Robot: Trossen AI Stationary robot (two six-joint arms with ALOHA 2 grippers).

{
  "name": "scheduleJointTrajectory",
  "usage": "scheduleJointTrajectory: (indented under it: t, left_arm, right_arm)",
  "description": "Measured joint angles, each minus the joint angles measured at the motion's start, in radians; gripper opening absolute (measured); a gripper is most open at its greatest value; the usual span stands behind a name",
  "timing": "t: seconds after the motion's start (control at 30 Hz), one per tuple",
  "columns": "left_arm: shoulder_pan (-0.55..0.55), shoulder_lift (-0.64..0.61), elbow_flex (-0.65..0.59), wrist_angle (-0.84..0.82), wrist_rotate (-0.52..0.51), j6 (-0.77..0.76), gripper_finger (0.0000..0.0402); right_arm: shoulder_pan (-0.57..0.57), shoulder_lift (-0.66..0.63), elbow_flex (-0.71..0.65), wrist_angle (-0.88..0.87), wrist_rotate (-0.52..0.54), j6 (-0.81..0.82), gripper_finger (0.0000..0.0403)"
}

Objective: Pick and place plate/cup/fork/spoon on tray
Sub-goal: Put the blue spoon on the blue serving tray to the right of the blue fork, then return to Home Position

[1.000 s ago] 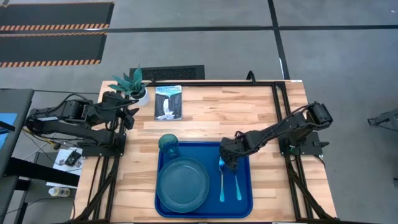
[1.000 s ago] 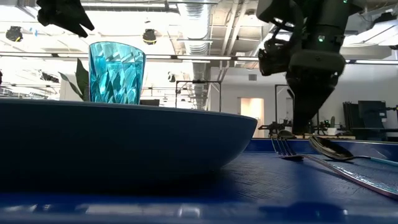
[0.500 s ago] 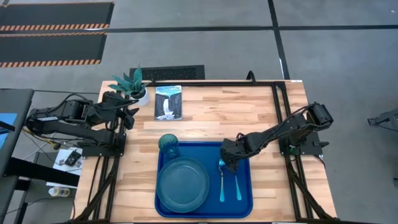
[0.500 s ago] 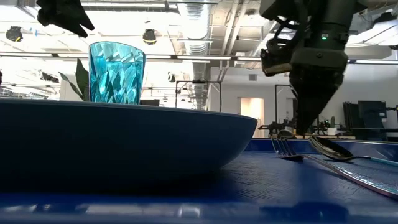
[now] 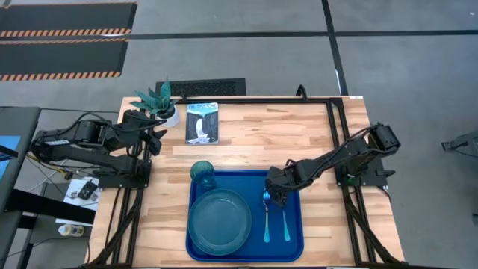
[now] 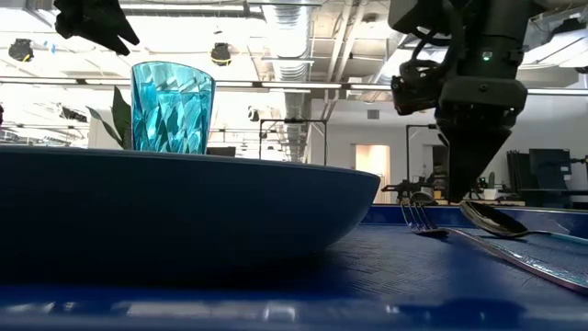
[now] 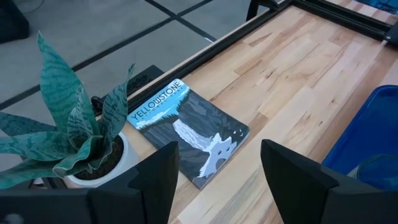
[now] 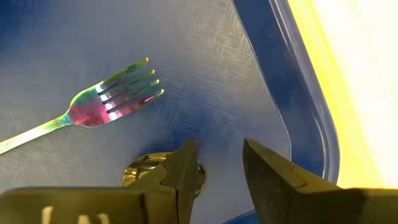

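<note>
Risk: the right gripper [image 5: 275, 196] hangs low over the tray [image 5: 293, 243], its tips just above the bowl of the spoon [image 8: 163, 170], jaws parted with nothing between them. If it lifts or swings off carelessly, a finger could catch the spoon and knock it against the fork [image 8: 106, 104], which lies just beside it, or flick it toward the tray's rim at the right of the frame. A renewed closing would not pick the spoon up again.

Tray contents, high view: plate [image 5: 219, 220] in lower left of the tray, empty; cup [image 5: 202, 174] upright at the tray's upper left corner, just beside the plate; fork and spoon parallel in the right half, handles toward lower frame.

Left gripper [image 7: 219, 166]: parked at upper left of the table, jaws released, empty, near the potted plant [image 7: 74, 124] and booklet [image 7: 186, 129].
</note>
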Motion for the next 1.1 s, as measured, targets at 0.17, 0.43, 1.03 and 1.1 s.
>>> scheduleJointTrajectory:
  t: [0.17, 0.43, 1.03, 1.1]
  left_arm:
    - [0.000, 0.000, 0.000, 0.000, 0.000, 0.000, 0.0215]
    - [0.000, 0.000, 0.000, 0.000, -0.001, -0.001, 0.0215]
    - [0.000, 0.000, 0.000, 0.099, 0.022, 0.047, 0.0215]
    - [0.000, -0.004, 0.000, 0.098, 0.019, 0.073, 0.0215]
  right_arm:
    - [0.000, 0.000, 0.000, 0.002, 0.001, 0.000, 0.0148]
    - [-0.022, -0.014, 0.044, 0.034, 0.023, -0.004, 0.0146]
    - [-0.112, -0.295, 0.383, -0.037, 0.102, -0.556, 0.0143]
    - [-0.115, -0.334, 0.379, 0.012, 0.099, -0.617, 0.0142]
